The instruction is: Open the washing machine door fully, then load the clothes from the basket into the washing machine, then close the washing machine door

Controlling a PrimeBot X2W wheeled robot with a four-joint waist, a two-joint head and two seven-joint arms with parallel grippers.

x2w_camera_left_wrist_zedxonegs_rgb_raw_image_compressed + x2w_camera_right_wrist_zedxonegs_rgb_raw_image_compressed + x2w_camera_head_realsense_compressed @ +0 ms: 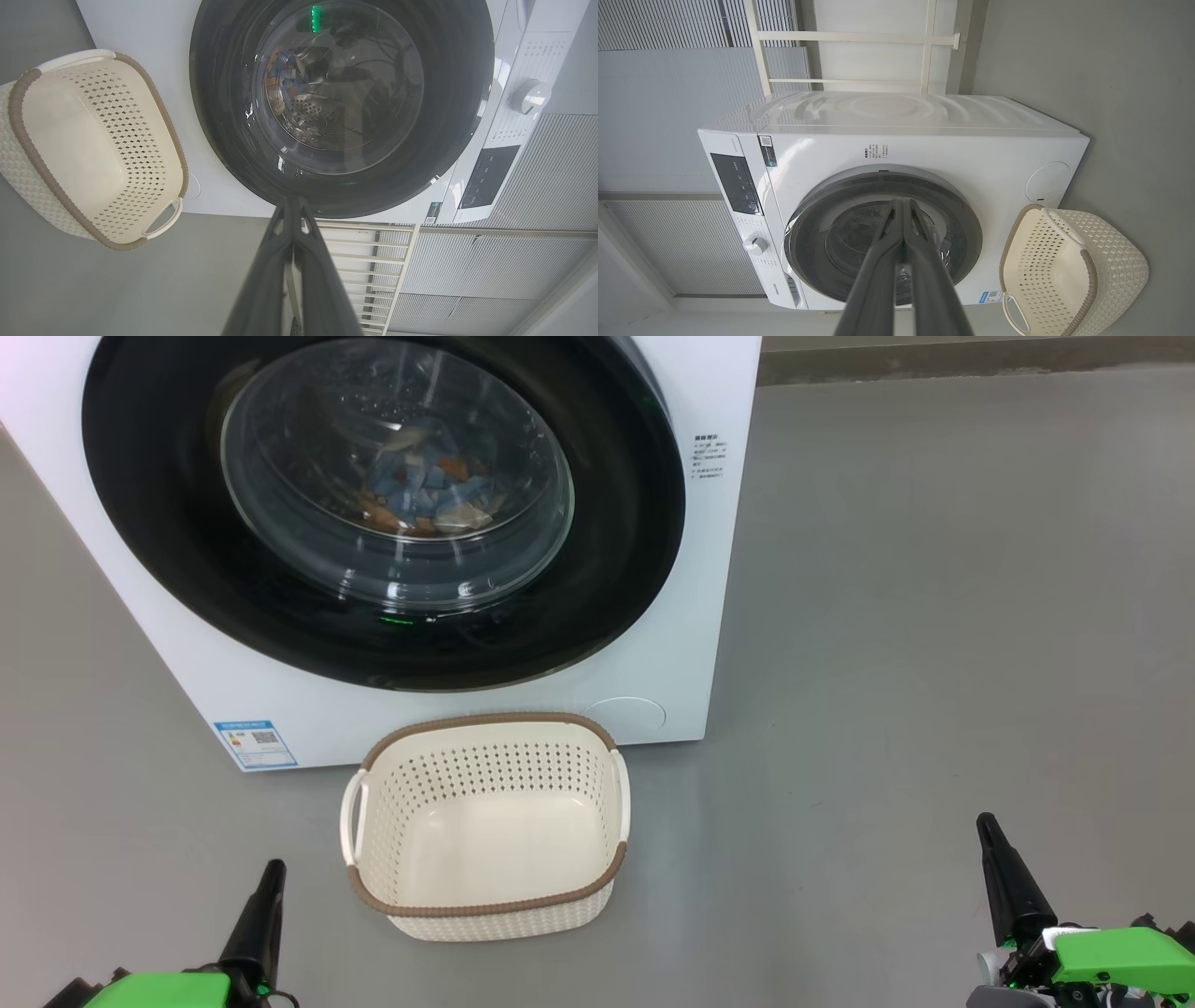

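The washing machine door (pixel 373 560) sits shut on the washing machine (pixel 695 579), with the clothes (pixel 425 490) inside behind the glass. The basket (pixel 504 919) stands empty on the floor (pixel 887 663), just in front of the machine. The left end effector (pixel 273 870) and right end effector (pixel 987 826) are low and well apart, fingers pressed together, gripping nothing.

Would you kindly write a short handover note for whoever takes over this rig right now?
Left tool: shut, empty, low left of the basket.
Right tool: shut, empty, low right.
The clothes lie in the drum behind the closed washing machine door; the basket stands empty before the washing machine.
Done: loading and closing, by the look of it.
Left: nothing visible.
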